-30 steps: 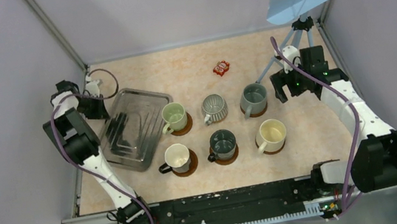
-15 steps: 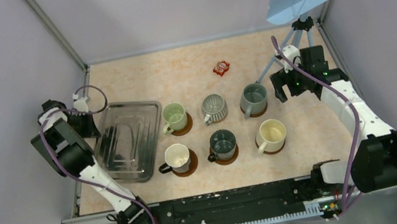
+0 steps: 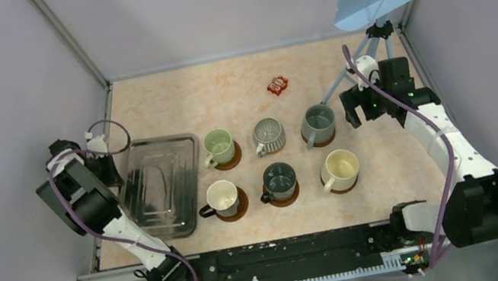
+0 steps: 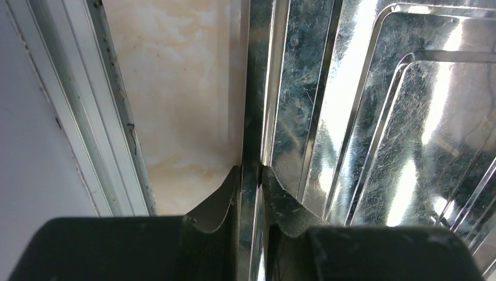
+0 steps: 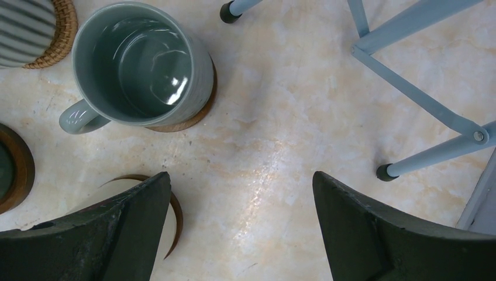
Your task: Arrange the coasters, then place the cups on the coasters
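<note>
Left gripper point(image 4: 251, 170) pinches shiny scratched metal tray point(image 4: 362, 117) by its rim; right gripper point(image 5: 240, 178) spread.

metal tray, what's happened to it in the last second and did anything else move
The left gripper, shut on the metal tray at its left rim, has pulled it left, away from the mugs, and swung it from slanted to nearly square with the table. The right gripper stayed open beside the grey-blue mug; the mugs, coasters and red packet did not move.
</note>
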Motion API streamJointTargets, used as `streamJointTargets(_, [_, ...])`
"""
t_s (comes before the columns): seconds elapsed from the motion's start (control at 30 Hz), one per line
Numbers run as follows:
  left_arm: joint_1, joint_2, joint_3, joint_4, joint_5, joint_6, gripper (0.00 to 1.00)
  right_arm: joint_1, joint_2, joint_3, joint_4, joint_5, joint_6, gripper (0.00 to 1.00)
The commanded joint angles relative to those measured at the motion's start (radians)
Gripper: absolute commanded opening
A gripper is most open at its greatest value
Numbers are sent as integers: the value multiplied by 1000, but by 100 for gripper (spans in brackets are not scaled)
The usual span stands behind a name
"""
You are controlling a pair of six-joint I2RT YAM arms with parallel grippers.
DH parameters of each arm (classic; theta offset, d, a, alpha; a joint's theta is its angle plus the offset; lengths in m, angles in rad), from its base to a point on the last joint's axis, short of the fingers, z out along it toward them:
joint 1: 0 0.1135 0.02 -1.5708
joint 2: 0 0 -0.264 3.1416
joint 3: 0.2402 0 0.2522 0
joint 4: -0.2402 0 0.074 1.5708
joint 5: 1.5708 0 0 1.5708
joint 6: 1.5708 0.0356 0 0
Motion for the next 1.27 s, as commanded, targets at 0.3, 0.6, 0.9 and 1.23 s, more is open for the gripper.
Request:
streamJointTargets(0.3, [12,-122,106,-84,29,-102,89,9,-93,10,22,-49,17,91])
streamJointTargets(0.6, [-217,-145,393,-222,93,-159,99,9,-251,-85,114,-29,164,92])
streamJointTargets(0.9, [-467,-234,275,-43,33,-393,99,-8,-302,-180,233,55,331,92])
streamJointTargets(1.23, [-504,-303,182,6,24,-463,99,-11,-288,-189,252,54,302,92])
